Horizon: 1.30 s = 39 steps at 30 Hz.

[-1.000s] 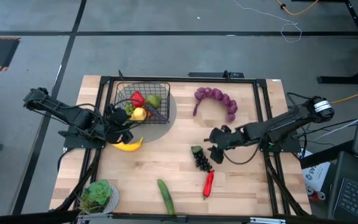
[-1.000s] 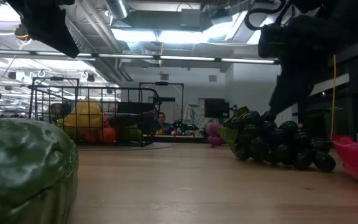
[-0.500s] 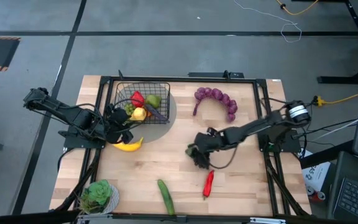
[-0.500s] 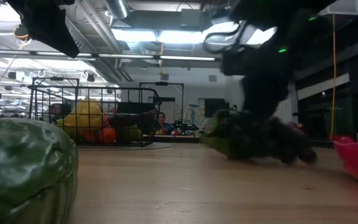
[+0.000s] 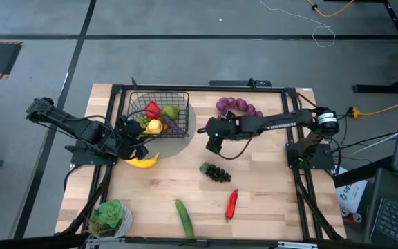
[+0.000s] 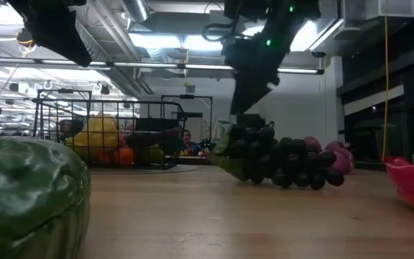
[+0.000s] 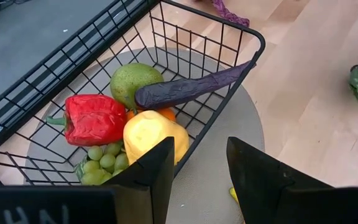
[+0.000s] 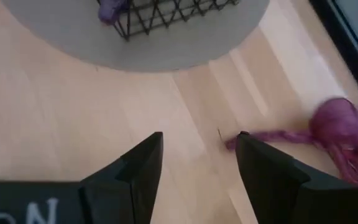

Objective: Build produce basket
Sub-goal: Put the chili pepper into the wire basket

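The right hand (image 5: 213, 142) hangs open and empty in the middle of the frame, above the dark grapes (image 5: 217, 172), while the left hand (image 5: 139, 142) waits open by the basket (image 5: 159, 113).

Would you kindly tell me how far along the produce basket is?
Done: the black wire basket holds a red pepper, lemon, green fruit and eggplant. In hand: nothing; the right gripper is open. Left: yellow banana, dark grapes, red chili, cucumber, purple bunch.
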Motion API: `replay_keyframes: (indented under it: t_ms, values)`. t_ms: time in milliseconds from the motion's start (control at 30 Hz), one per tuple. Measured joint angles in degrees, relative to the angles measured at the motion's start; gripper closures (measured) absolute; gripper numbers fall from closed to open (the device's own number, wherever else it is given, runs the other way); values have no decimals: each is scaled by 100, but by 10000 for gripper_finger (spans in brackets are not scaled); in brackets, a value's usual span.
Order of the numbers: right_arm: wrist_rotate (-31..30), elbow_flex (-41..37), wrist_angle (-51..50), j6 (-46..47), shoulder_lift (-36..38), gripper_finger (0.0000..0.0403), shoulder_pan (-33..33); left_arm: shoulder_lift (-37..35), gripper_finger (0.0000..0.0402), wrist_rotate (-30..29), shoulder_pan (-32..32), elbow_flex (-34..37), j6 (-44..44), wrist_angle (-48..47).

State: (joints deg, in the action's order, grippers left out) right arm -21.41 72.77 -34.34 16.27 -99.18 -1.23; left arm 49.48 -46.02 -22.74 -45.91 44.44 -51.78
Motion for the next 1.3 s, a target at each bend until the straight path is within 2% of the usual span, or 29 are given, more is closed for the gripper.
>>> replay_keyframes:
  t_ms: [133,300,667,1000,1300]
  values:
    - [392,531,-1236,148,1,201,41,1,260,0,0,0,1,-1]
    - [970,564,-1550,298,0,201,296,-1,260,0,-1,0,1,-2]
    - [956,562,-1932,1145,2,201,976,1,260,2,0,0,1,-3]
    - [951,560,-2097,2277,2,201,2079,1,260,2,0,0,3,-3]
    - [857,560,-2182,4241,-16,201,3353,1,260,4,0,0,3,-3]
